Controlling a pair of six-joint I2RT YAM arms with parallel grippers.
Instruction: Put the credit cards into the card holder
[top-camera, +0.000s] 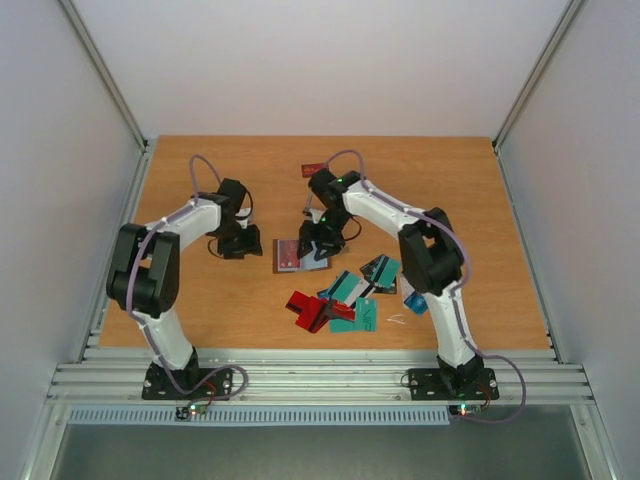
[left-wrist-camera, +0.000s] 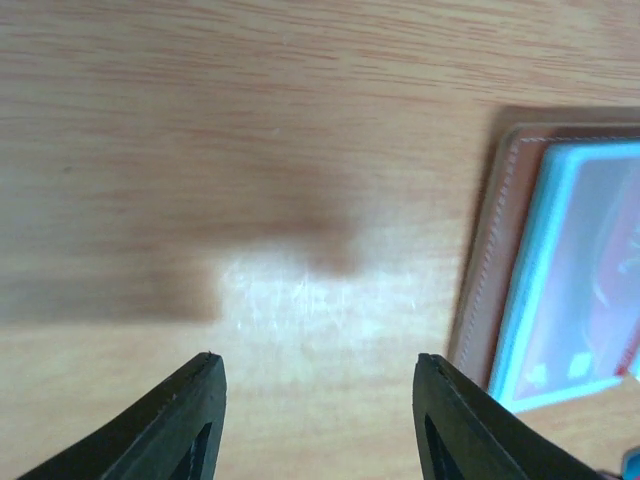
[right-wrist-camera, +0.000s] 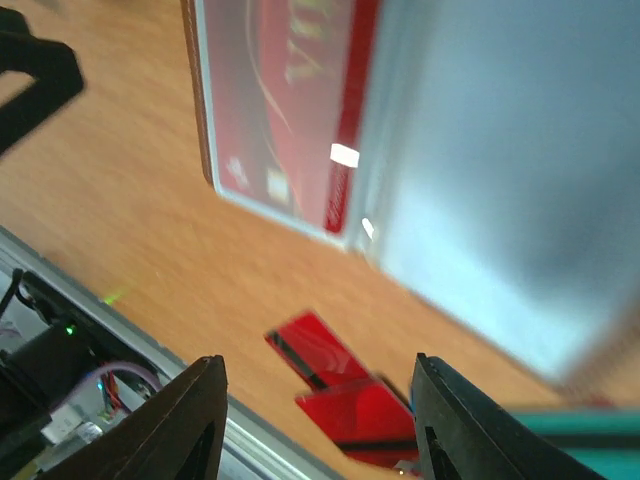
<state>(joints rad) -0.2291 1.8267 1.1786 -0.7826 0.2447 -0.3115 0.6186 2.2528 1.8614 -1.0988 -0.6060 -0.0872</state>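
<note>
L gripper (left-wrist-camera: 315, 365): fingers apart, nothing between them, hanging over bare wood of the table (top-camera: 480, 200). In top view it's left of centre, just left of the card holder (left-wrist-camera: 488, 290).

The holder lies flat at mid-frame in top view, between the 2 grippers. In L wrist view its brown stitched edge shows at the right side of frame, clear of the fingers. On it lies a red card (left-wrist-camera: 590, 290) w/ pale blue border, flat, inside the leather rim.

R gripper (right-wrist-camera: 318, 365): fingers apart too, nothing clamped. In top view it's over the holder's upper-right part. In R wrist view the red-faced one fills top centre. Beside it, across the right half of frame, is a pale blue-grey sleeve of the holder, blurred, meeting the red one's edge.

Loose cards (top-camera: 345, 300): an overlapping heap of red, teal & blue on the table, lower right of the holder in top view, near the R arm. Two red cards (right-wrist-camera: 350, 390) w/ dark stripes show at bottom centre of R wrist view, stacked askew.

One dark red card (top-camera: 313, 170) lies alone at upper centre in top view, well apart from the heap
</note>
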